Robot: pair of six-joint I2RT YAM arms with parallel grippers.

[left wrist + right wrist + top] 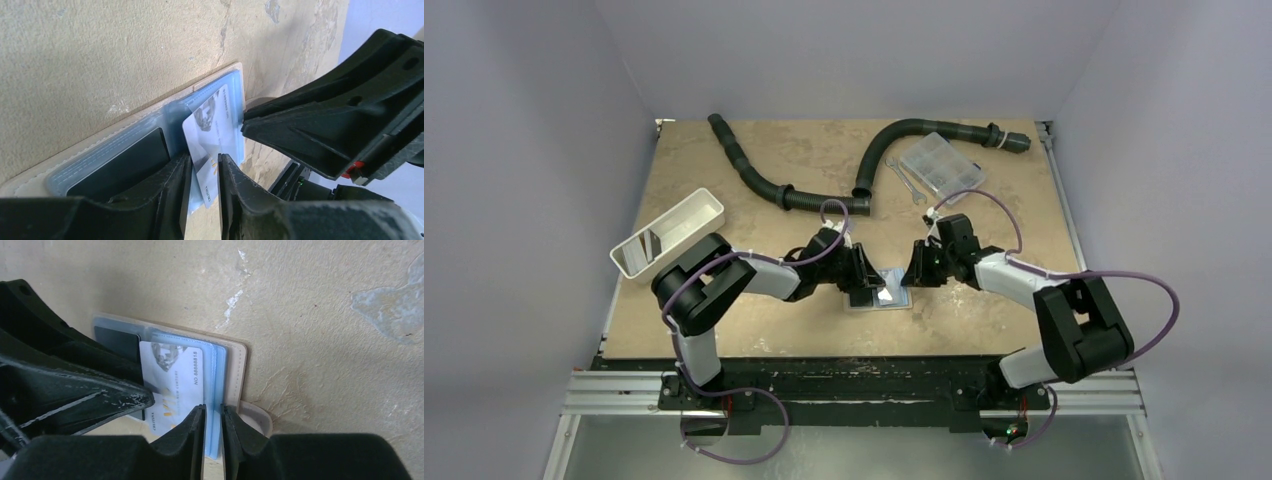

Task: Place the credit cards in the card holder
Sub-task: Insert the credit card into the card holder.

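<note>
The tan card holder (880, 298) lies open on the table between both grippers, pale blue sleeves up. My left gripper (205, 159) is slightly open over a white credit card (212, 135), which lies slanted over the holder's right half, partly under a clear sleeve. A dark card (125, 162) sits in the left pocket. My right gripper (213, 409) is slightly open at the edge of the blue sleeves (216, 385), beside the tan cover and snap tab (257, 415). The two grippers nearly touch; the left finger (100, 400) rests over the card (175, 375).
A white oblong tray (669, 232) stands at the left, with something dark inside. Two black corrugated hoses (754, 175) (904, 140) lie across the back. A clear compartment box (937, 165) and a wrench (904, 183) are at the back right.
</note>
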